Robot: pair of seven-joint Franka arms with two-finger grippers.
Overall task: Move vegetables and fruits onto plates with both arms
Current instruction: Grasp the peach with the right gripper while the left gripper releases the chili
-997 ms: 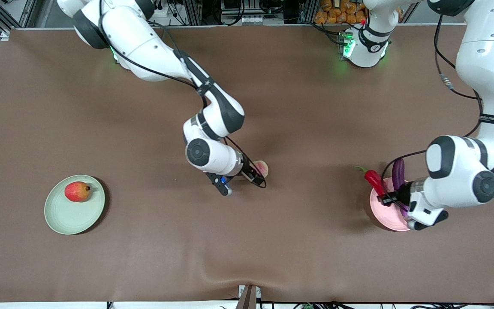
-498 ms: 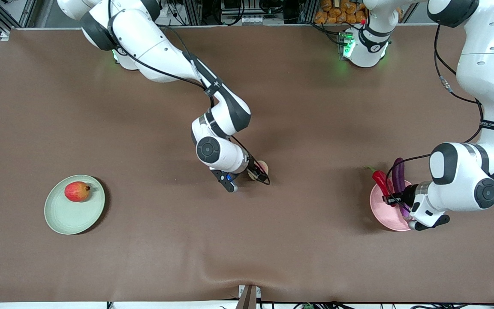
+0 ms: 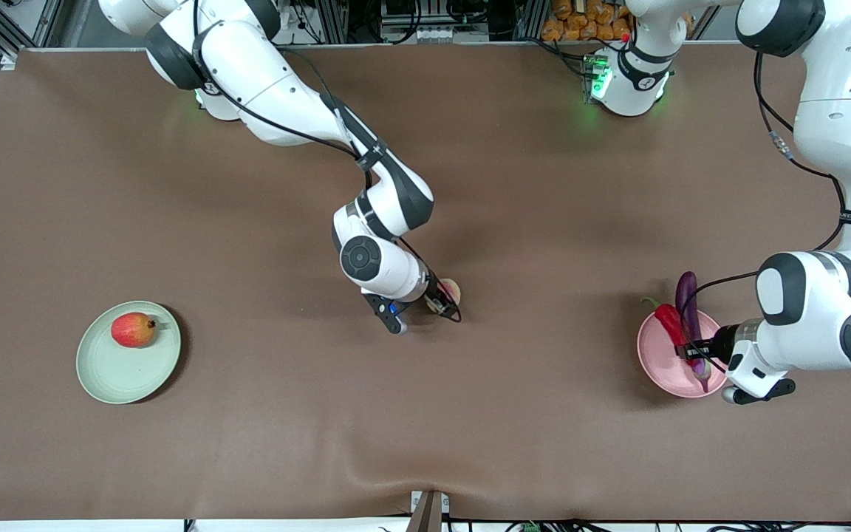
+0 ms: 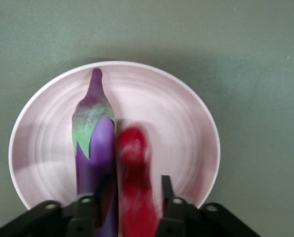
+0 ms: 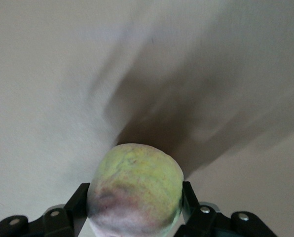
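On the brown matte desk (image 3: 263, 414), the round pale green plate (image 3: 128, 352) carries the red-yellow apple (image 3: 132, 329) toward the right arm's end. The shallow pale pink plate (image 4: 186, 123), toward the left arm's end, bears the long glossy purple eggplant (image 4: 94, 143). Over it, the left gripper (image 4: 135, 195) is letting go of the shiny red chili pepper (image 4: 134, 173). Over mid-desk, the right gripper (image 5: 133, 205) is closed around the dull, round peach-like ball (image 5: 135, 189).
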